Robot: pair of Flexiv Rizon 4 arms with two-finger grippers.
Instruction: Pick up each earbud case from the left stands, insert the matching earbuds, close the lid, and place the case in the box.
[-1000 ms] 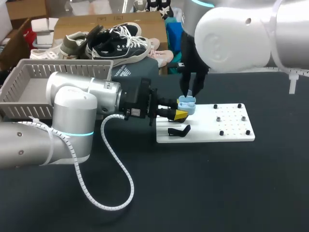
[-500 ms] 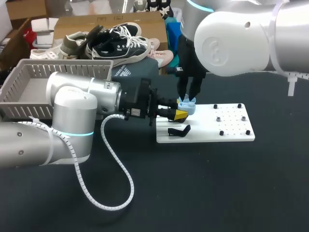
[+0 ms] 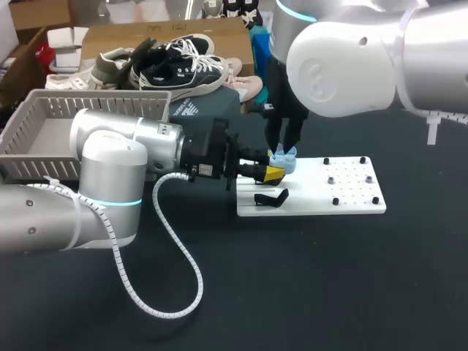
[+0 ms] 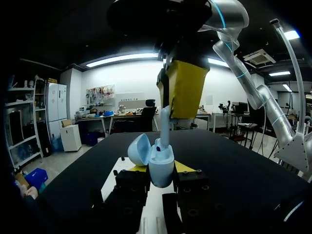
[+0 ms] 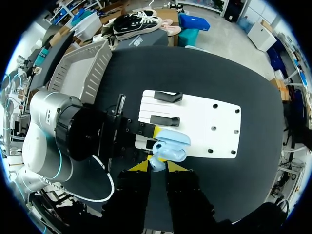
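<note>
My left gripper (image 3: 276, 171) comes in from the side over the white board (image 3: 344, 199). It is shut on a light blue earbud case (image 3: 284, 161) with its lid tipped open. In the left wrist view the case (image 4: 161, 163) stands upright between the yellow tips. My right gripper (image 3: 285, 143) hangs straight above it, shut on a light blue earbud (image 4: 165, 127) whose lower end is in the case's opening. In the right wrist view the earbud (image 5: 156, 164) sits between the yellow tips, directly over the case (image 5: 171, 143).
A grey basket (image 3: 44, 110) stands at the far left of the table. Two black stands (image 5: 168, 96) (image 5: 164, 120) sit on the board's left part and small black pegs (image 3: 335, 201) on its right. A white cable (image 3: 179, 256) loops over the dark tabletop.
My right arm has shifted slightly to the left above the case, the earbud still in its gripper. The left arm and the case have kept still.
</note>
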